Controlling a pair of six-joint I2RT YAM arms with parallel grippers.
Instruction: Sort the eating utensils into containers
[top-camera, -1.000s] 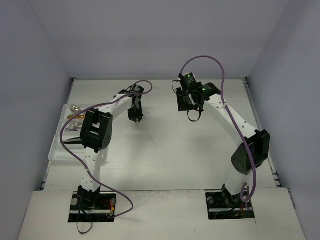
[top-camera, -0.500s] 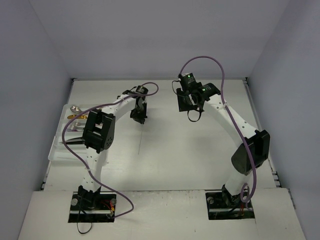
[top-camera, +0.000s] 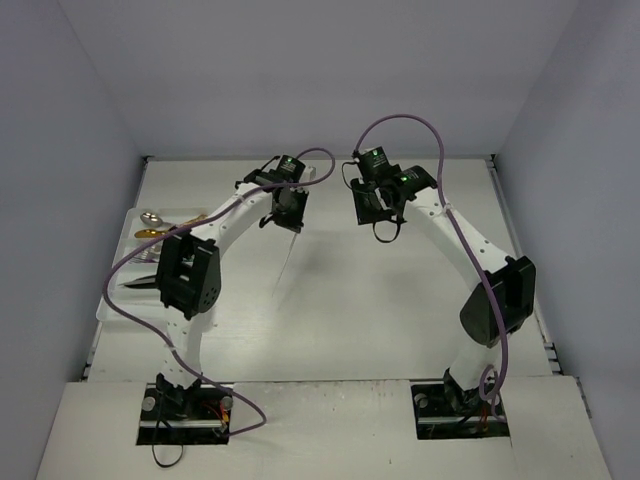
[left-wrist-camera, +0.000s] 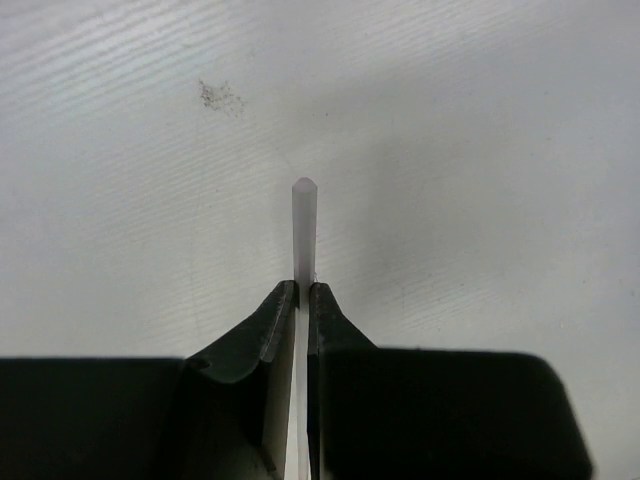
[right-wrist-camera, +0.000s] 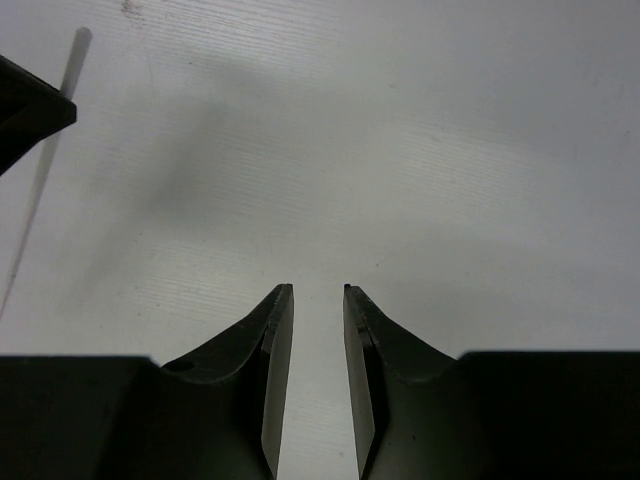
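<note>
left end effector: pinching pale stick (tip out front) | right end effector: slightly spread, empty, above counter

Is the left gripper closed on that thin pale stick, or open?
Shut on it: in the left wrist view the left gripper pinches the pale stick from both sides, its tip poking out in front.

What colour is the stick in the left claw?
The stick is pale, translucent white; clearest in the left wrist view.
</note>
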